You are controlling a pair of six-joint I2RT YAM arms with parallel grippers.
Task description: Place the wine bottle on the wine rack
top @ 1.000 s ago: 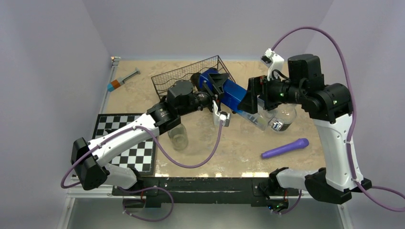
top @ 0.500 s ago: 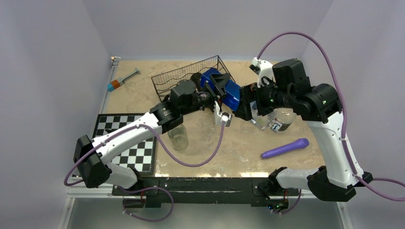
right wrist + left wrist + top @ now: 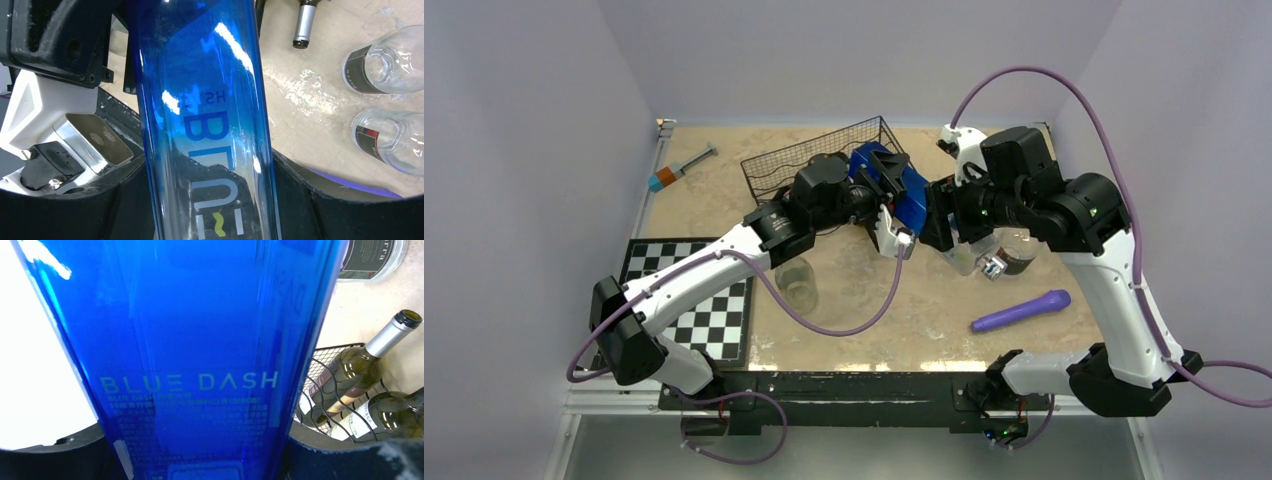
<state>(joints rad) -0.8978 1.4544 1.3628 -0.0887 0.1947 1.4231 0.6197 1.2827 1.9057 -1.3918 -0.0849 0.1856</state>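
Note:
The wine bottle (image 3: 908, 195) is deep blue glass with "BLUE DASH" printed on it, held above the table just right of the wine rack (image 3: 814, 160). My left gripper (image 3: 882, 185) is shut on it, and the bottle (image 3: 190, 340) fills the left wrist view between the jaws (image 3: 200, 457). My right gripper (image 3: 936, 212) grips the same bottle (image 3: 210, 100) from the right, with both black fingers pressed against the glass (image 3: 210, 200). The rack's wavy wires (image 3: 330, 390) hold two dark wine bottles (image 3: 350, 372).
A clear jar (image 3: 796, 285) stands under the left forearm. Two clear glass vessels (image 3: 1016, 250) sit below the right wrist. A purple handle (image 3: 1022, 310) lies front right, a checkerboard mat (image 3: 686, 300) front left, and a syringe-like tool (image 3: 682, 165) back left.
My right arm has come down slightly at the blue bottle, and its jaws have closed from wide open onto the glass. The left arm has kept the bottle in nearly the same place.

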